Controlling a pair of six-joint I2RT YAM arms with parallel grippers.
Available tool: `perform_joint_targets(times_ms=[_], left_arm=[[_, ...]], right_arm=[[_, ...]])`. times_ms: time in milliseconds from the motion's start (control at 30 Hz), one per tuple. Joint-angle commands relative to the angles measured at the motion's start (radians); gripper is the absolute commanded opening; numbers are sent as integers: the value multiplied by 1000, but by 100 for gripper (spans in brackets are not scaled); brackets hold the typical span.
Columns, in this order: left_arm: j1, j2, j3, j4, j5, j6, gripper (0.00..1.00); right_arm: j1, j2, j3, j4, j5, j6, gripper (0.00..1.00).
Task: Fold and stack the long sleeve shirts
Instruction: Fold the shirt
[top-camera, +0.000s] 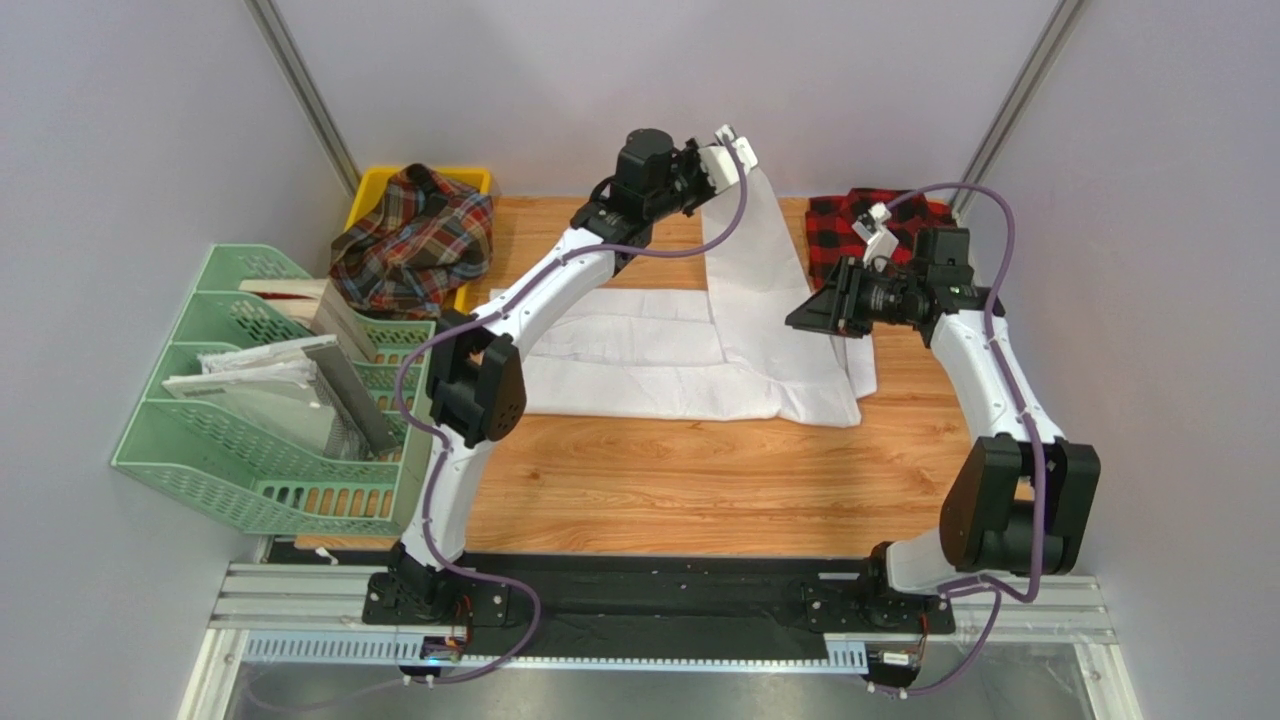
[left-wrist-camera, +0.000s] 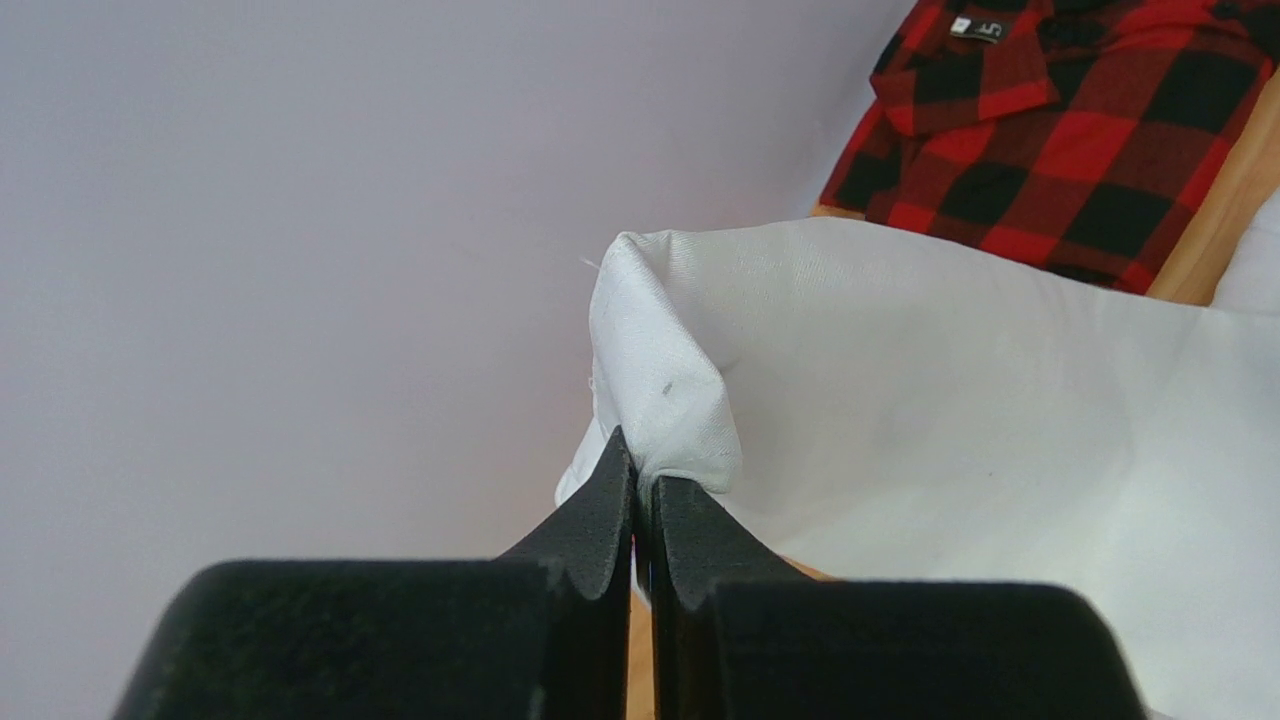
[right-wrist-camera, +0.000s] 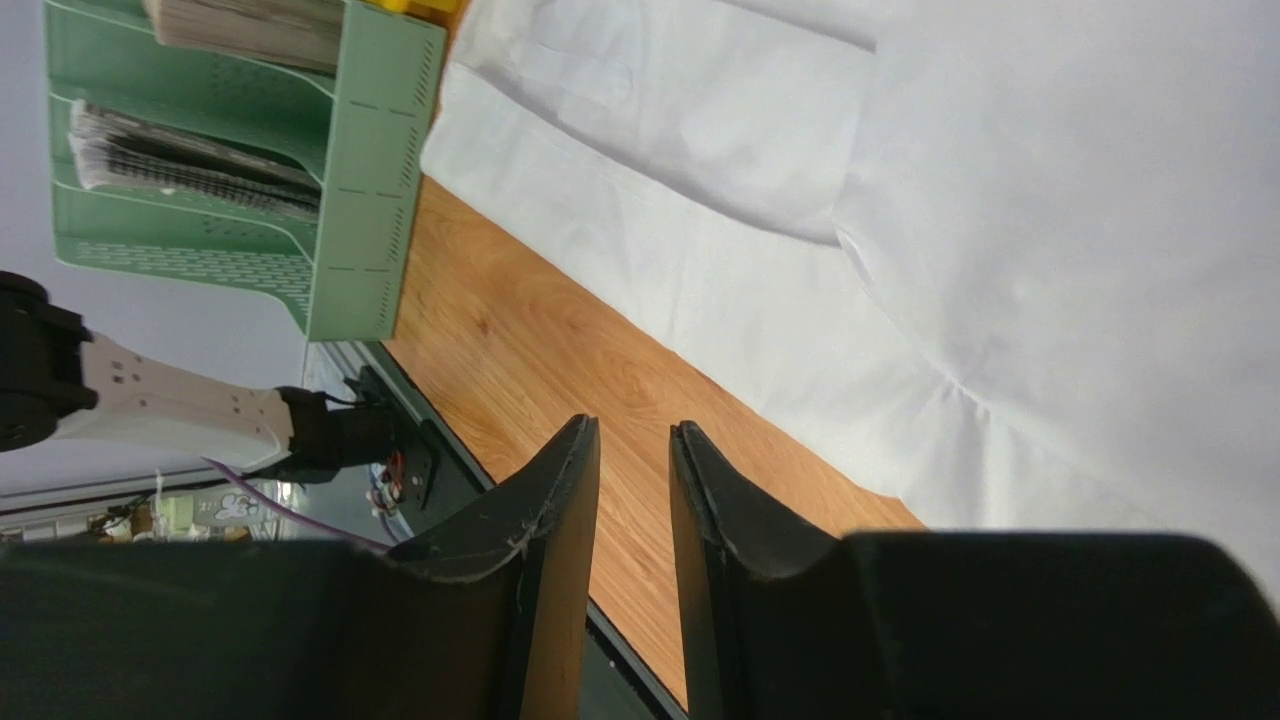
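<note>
**Step in hand.** A later fold of the white shirt (top-camera: 661, 360). One side panel is raised off the table (top-camera: 721, 480); the rest of the garment lies flat, already folded into a narrow strip. I judge the task to be at an early stage, as only the red-and-black checked shirt is folded and none is yet stacked.

**Tool state.** My left gripper (left-wrist-camera: 639, 458) is clenched on a bunched corner of the white shirt, with cloth pinched between the jaws and hanging taut below the far edge of the garment. My right gripper (right-wrist-camera: 631, 428) is released: the jaws stand slightly apart with bare table showing between them and nothing held.

**Position of work relative to the white shirt.**
- Left gripper: above its far right portion, gripping it.
- Right gripper: just beside the raised panel on its right side, facing the cloth, apart from it.
- Red-and-black checked shirt (top-camera: 842, 225): beyond its far right corner, flat on the table.
- Tartan shirt (top-camera: 413, 240): well to its left, heaped in a yellow bin (top-camera: 376, 188), unfolded.

**Next move, in my judgement.** The right gripper should take the near corner of the raised panel, so both holds can carry the panel leftward over the body in one straight fold. With a single hold, the panel is liable to twist or crease.
</note>
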Motion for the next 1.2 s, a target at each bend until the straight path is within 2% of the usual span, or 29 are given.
perform_joint_targets(times_ms=[0, 133, 200, 300, 333, 400, 467, 600, 633, 733, 867, 1000, 1167], left_arm=[[28, -21, -24, 130, 55, 25, 0], [48, -53, -85, 128, 164, 2, 0], [70, -113, -156, 93, 326, 11, 0], [94, -241, -327, 1, 506, 134, 0], [104, -280, -376, -54, 547, 218, 0], [136, -381, -507, -117, 661, 308, 0], [165, -465, -605, -267, 740, 495, 0], [202, -556, -716, -511, 771, 796, 0], [208, -573, -731, -632, 765, 950, 0], [242, -595, -786, -775, 722, 1193, 0], [306, -592, -861, -771, 678, 1316, 0], [351, -567, -880, -722, 658, 1479, 0], [375, -518, -888, -638, 639, 1610, 0]], right_arm=[[5, 32, -47, -46, 89, -124, 29], [3, 77, -63, -49, 103, -143, 27], [3, 101, -69, -49, 105, -146, 27], [3, 120, -83, -56, 138, -168, 26], [3, 123, -93, -59, 152, -178, 25], [3, 134, -107, -64, 233, -178, 22], [3, 149, -126, -65, 287, -178, 20], [5, 190, -146, -87, 361, -178, 14], [3, 204, -149, -85, 379, -206, 13], [2, 224, -150, -85, 444, -209, 9], [2, 236, -146, -96, 475, -203, 6], [2, 243, -143, -115, 476, -217, 6], [2, 255, -135, -130, 458, -224, 5]])
